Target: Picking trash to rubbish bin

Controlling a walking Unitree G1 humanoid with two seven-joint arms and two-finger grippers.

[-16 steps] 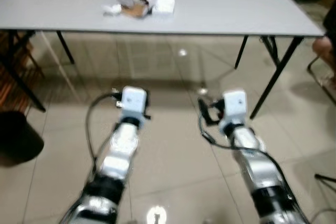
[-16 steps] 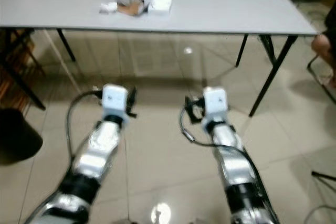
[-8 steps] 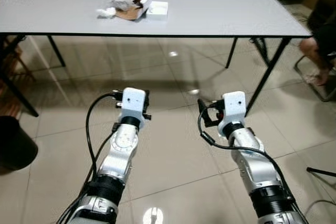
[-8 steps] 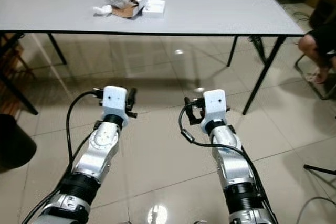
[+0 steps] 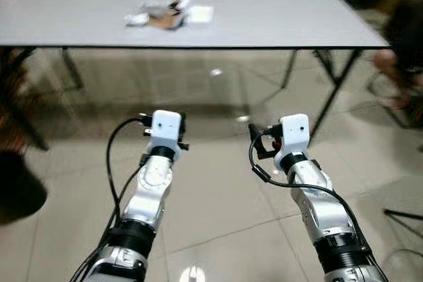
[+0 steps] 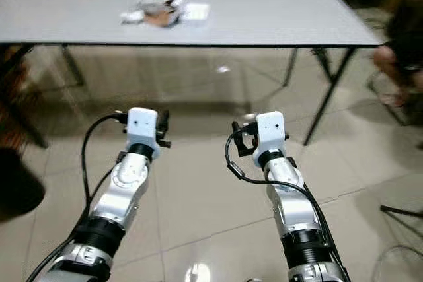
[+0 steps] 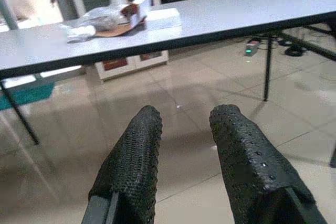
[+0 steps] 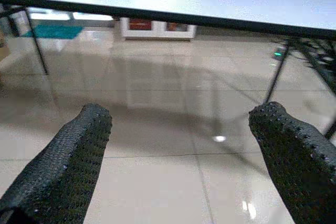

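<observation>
trash (image 5: pixel 168 16) sits near half of counter, well beyond both arms. left gripper (image 7: pixel 186 145) jaws part open, right gripper (image 8: pixel 181 140) jaws wide, both empty. risk: bumping the counter edge, or scattering the loose pile.

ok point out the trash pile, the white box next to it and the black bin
trash pile (image 5: pixel 157 18), left eye view, crumpled wrapper middle
white box (image 5: pixel 200 13), left eye view, top face
black bin (image 5: pixel 16 193), left eye view, blurred dark side
</observation>
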